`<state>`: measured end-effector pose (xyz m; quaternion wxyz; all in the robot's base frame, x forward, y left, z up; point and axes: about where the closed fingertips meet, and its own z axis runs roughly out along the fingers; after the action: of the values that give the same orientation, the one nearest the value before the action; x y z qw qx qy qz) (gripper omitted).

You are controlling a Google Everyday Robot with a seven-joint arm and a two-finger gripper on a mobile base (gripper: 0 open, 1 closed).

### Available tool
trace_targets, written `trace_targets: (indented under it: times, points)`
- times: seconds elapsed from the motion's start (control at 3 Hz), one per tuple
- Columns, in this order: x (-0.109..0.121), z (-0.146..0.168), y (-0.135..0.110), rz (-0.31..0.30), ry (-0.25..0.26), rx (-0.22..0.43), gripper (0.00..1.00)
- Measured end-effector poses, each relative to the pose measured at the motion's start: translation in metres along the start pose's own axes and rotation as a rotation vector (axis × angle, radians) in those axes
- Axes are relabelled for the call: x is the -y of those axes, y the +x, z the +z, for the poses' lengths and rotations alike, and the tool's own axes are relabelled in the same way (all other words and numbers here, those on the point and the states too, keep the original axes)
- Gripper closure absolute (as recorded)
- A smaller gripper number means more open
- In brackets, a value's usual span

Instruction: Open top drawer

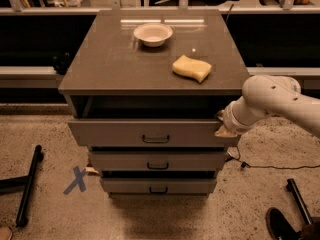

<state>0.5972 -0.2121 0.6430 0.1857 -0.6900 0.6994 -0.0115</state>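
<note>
The top drawer (125,133) is the widest grey-brown front, with a small black centre handle (155,139). It stands pulled out from the cabinet, with a dark gap showing above its front. My gripper (222,124) is at the drawer's right end, by the top right corner of the front. The white arm (272,104) reaches in from the right.
Two narrower drawers (157,160) sit below, shut or nearly shut. On the cabinet top (110,59) stand a white bowl (153,34) and a yellow sponge (191,68). A blue X (76,179) marks the floor at left. A black cable (270,166) lies on the floor at right.
</note>
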Motion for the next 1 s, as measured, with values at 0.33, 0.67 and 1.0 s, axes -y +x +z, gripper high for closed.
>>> trace_targets:
  times: [0.33, 0.67, 1.0]
  points:
    - [-0.0007, 0.0012, -0.0003, -0.001, -0.003, 0.000, 0.51]
    - [-0.0007, 0.0013, -0.0003, -0.001, -0.003, 0.000, 0.28]
    - [-0.0007, 0.0013, -0.0003, -0.001, -0.003, 0.000, 0.04]
